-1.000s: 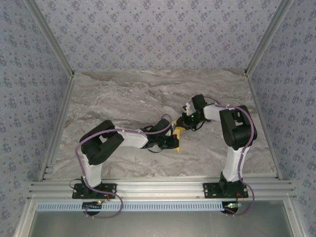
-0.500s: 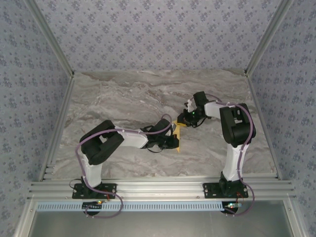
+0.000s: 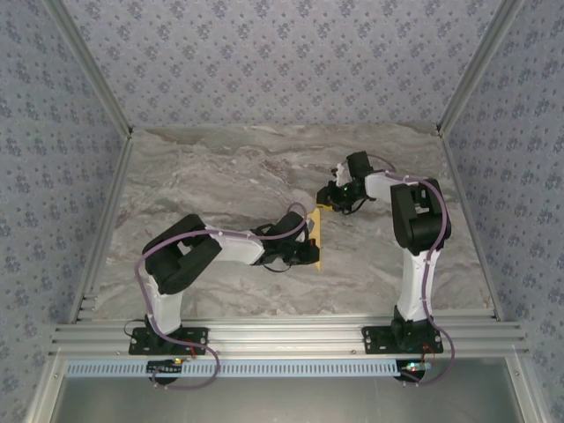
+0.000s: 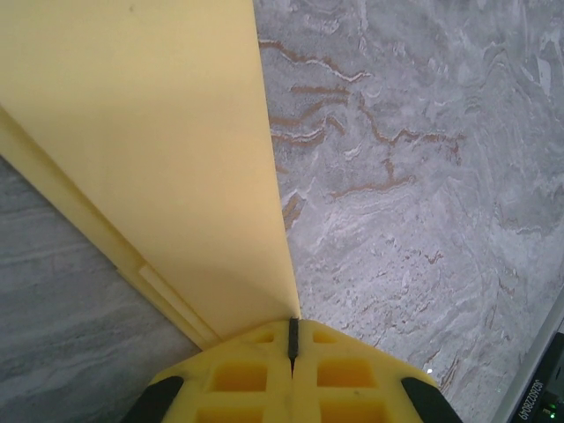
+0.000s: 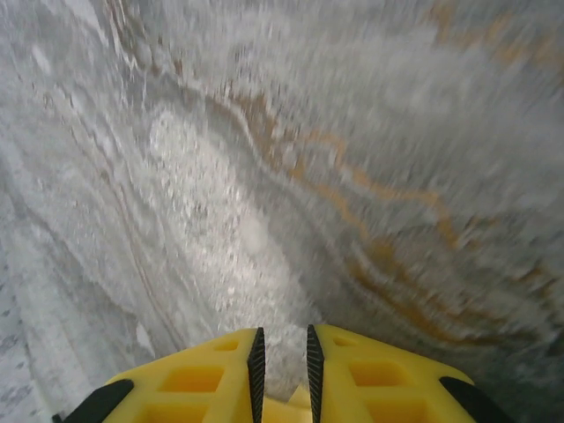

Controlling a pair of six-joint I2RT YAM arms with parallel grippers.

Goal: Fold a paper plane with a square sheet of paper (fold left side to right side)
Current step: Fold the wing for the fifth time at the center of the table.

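Note:
The square sheet of paper (image 4: pixel 167 132) is yellow-orange and folded, with layered edges along its lower left side. Its narrow end runs into my left gripper (image 4: pixel 293 328), which is shut on it. From above, the paper (image 3: pixel 315 236) looks like a thin upright strip at the left gripper (image 3: pixel 309 255), near the table's middle. My right gripper (image 3: pixel 329 199) hovers just beyond and right of the paper's far end, apart from it. In the right wrist view, the right gripper (image 5: pixel 282 357) is open by a narrow gap, with the paper's yellow tip showing between the fingers at the bottom edge and blurred marble beyond.
The marble-patterned table (image 3: pixel 211 176) is bare around both arms. Aluminium rails (image 3: pixel 282 335) line its near edge, and patterned walls close in the left, right and back.
The right gripper has let go of the paper's far end, opened a little and moved back away from it. The paper now stands as a narrower strip. The left gripper stays shut in place.

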